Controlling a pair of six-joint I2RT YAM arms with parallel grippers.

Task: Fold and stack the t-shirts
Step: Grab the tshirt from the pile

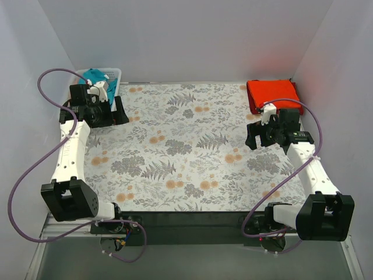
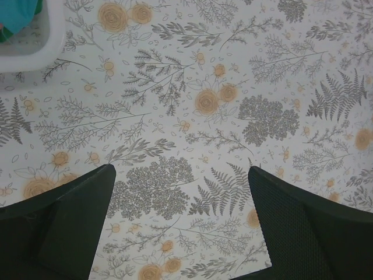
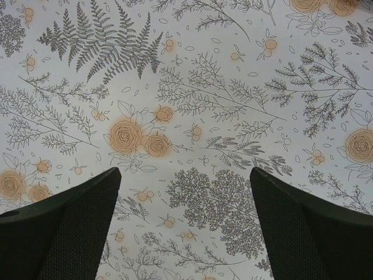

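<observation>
A folded orange-red t-shirt lies at the table's back right corner. A teal-blue t-shirt sits in the white lattice basket at the back left; a bit of teal shows in the left wrist view. My left gripper is open and empty, just in front of the basket. My right gripper is open and empty, just in front of the orange-red shirt. Both wrist views show only floral cloth between the wide-apart fingers. No pink shirt is in view.
The floral-print table cloth covers the table. White walls close in the back and both sides. The basket's white rim shows at the upper left of the left wrist view. Purple cables loop beside each arm.
</observation>
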